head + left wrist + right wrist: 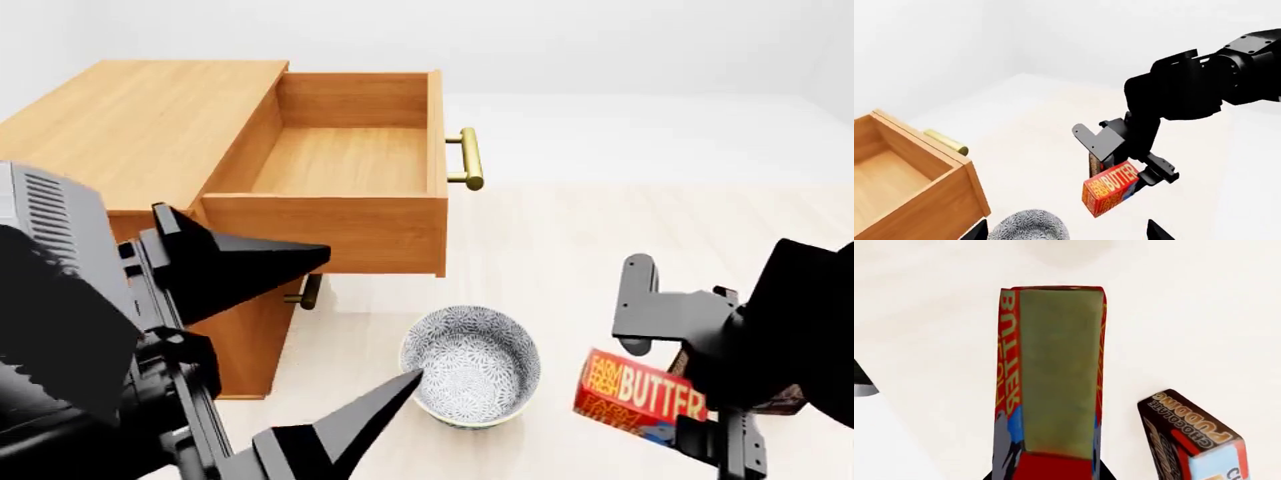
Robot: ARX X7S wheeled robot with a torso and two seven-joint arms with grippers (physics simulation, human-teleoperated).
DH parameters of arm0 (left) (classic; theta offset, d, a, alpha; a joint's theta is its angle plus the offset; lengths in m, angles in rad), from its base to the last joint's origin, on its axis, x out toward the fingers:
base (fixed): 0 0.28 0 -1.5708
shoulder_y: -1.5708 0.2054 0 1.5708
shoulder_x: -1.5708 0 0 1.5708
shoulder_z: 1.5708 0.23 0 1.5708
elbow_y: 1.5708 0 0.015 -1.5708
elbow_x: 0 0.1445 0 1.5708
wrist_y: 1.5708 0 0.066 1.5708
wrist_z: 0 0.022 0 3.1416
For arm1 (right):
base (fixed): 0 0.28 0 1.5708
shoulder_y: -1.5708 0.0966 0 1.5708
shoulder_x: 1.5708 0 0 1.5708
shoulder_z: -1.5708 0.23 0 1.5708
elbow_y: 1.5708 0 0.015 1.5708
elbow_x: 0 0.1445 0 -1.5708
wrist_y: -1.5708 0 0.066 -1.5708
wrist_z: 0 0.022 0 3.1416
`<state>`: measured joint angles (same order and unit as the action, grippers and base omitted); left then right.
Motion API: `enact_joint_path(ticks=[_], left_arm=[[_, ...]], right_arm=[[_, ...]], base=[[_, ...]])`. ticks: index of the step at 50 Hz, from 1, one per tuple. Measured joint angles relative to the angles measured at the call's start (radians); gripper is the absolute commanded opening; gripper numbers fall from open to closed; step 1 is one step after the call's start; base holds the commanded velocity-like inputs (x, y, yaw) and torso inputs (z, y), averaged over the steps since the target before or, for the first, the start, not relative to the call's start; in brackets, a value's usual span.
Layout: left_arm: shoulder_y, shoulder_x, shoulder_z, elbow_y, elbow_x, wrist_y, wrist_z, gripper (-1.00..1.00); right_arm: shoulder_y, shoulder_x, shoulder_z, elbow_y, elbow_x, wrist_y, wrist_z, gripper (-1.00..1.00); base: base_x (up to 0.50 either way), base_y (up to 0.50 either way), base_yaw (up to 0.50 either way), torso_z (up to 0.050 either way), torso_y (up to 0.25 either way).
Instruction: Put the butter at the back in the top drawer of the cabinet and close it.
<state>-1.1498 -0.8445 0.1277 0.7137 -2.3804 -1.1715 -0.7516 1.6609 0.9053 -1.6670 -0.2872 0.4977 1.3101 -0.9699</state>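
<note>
The top drawer (350, 160) of the cabinet (127, 125) stands pulled fully out, its wooden floor bare, its brass handle (466, 158) at the front. So the opening step is done, as far as the head view shows.

The butter (638, 395) is off the floor, gripped in the right gripper (674, 385), whose jaws are closed on the box with its lettered face tilted toward the camera. In the head view it hangs at about 4 o'clock, low and to the right of the patterned bowl (473, 365), and well apart from the drawer, which sits at about 11 o'clock. The right wrist view shows the box end-on, with the chocolate pudding box (1191, 437) lying on the floor below and beside it.

The left gripper (327, 345) hovers in the foreground with its jaws spread wide, holding nothing.

By my reading, the pick-up is complete and roughly half the task remains: carrying the butter up and over the drawer's front wall, setting it down inside, letting go, then pushing the drawer shut.
</note>
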Motion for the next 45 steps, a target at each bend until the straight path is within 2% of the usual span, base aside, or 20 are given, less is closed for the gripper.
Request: enact_joint_path(ticks=[13, 26, 45], left_arm=[[-0.176, 0.087, 0.128, -0.158, 0.029, -0.172, 0.130, 1.00], [-0.288, 0.187, 0.197, -0.287, 0.092, -0.308, 0.265, 1.00], [-0.359, 0.245, 0.266, -0.333, 0.261, -0.369, 0.501, 1.00]], right_arm=[[0.131, -0.011, -0.015, -0.130, 0.007, 0.059, -0.058, -1.00], [0.207, -0.054, 0.006, -0.197, 0.029, 0.075, -0.096, -1.00], [0.250, -0.121, 0.030, -0.244, 0.056, 0.084, -0.112, -1.00]], base=[[0.00, 0.00, 0.00, 0.000, 0.001], [0.00, 0.00, 0.00, 0.000, 0.001], [0.00, 0.00, 0.00, 0.001, 0.001]])
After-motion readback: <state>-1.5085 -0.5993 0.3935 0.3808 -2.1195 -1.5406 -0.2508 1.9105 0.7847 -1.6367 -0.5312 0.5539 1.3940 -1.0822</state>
